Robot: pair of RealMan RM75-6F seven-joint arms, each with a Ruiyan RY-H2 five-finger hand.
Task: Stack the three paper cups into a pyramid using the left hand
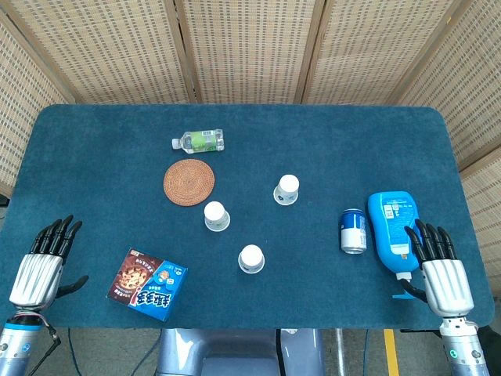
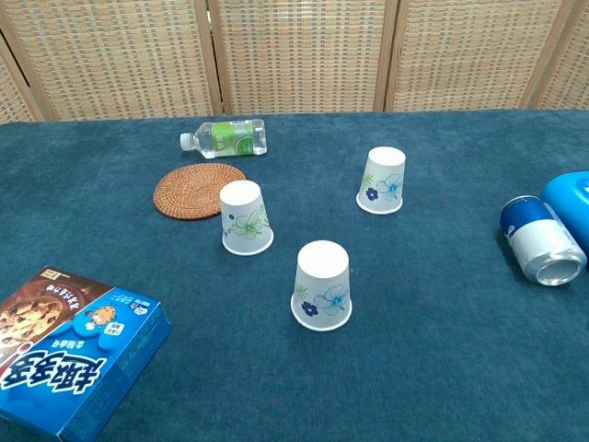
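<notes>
Three white paper cups with blue flower prints stand upside down and apart on the blue table. One cup (image 1: 217,216) (image 2: 245,217) is at centre left, a second (image 1: 251,258) (image 2: 322,285) is nearest the front, and the third (image 1: 286,189) (image 2: 383,180) is further back on the right. My left hand (image 1: 43,262) hovers at the table's front left corner, fingers spread, holding nothing, far from the cups. At the front right edge my right hand (image 1: 438,266) is likewise spread and empty. Neither hand shows in the chest view.
A woven round coaster (image 1: 189,182) (image 2: 198,190) and a small lying water bottle (image 1: 200,141) (image 2: 226,138) sit behind the cups. A cookie box (image 1: 148,284) (image 2: 64,354) lies front left. A blue can (image 1: 354,230) (image 2: 542,240) and a blue bottle (image 1: 394,229) lie on the right.
</notes>
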